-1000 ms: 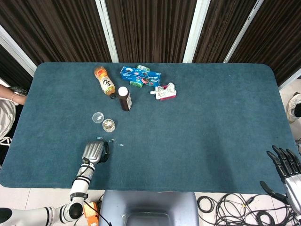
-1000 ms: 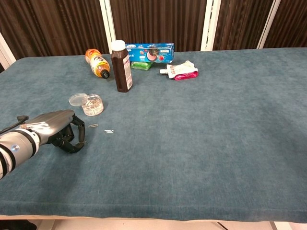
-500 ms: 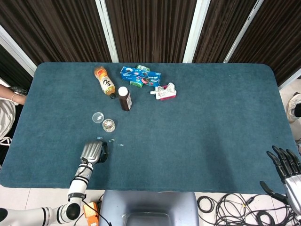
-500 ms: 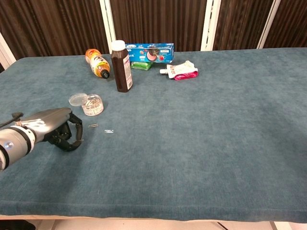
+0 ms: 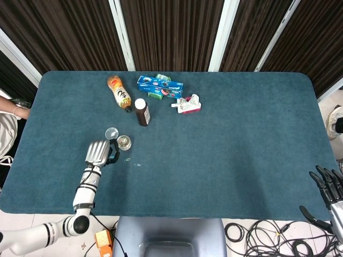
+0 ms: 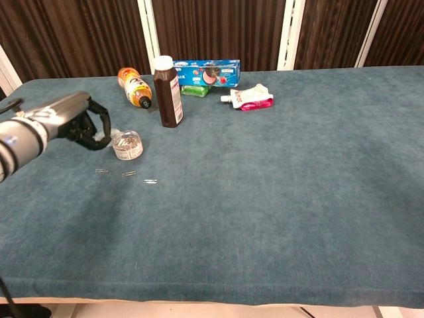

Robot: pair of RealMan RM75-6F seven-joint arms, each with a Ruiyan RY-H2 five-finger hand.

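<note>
1. Head view: the left hand [image 5: 98, 152] has moved away from the near edge of the table [image 5: 241, 160] toward the small clear jar [image 5: 124, 142] and now sits just beside it, on the side of the left edge. Its fingers are curled inward; I cannot tell from here whether anything is pinched in them. The loose lid [image 5: 111, 132] lies touching or almost touching the jar, slightly farther from the near edge. A small clip [image 5: 138, 164] lies on the cloth where the hand was working.

2. Head view: the right hand [image 5: 329, 191] hangs beyond the near right corner with fingers spread and nothing in them, a little farther right in the picture than a second ago.

3. Chest view: the left hand [image 6: 81, 122] has lifted off the cloth and hovers beside the jar [image 6: 127, 145], partly covering the lid. Fingers are bent in a loop. Three clips [image 6: 126, 174] lie in a row on the cloth nearer the near edge; the leftmost shows only now that the hand has left that spot.

4. Judgement: the move from the clips up to the jar suggests a carry toward its open mouth, though no clip is visible in the fingers.
</note>
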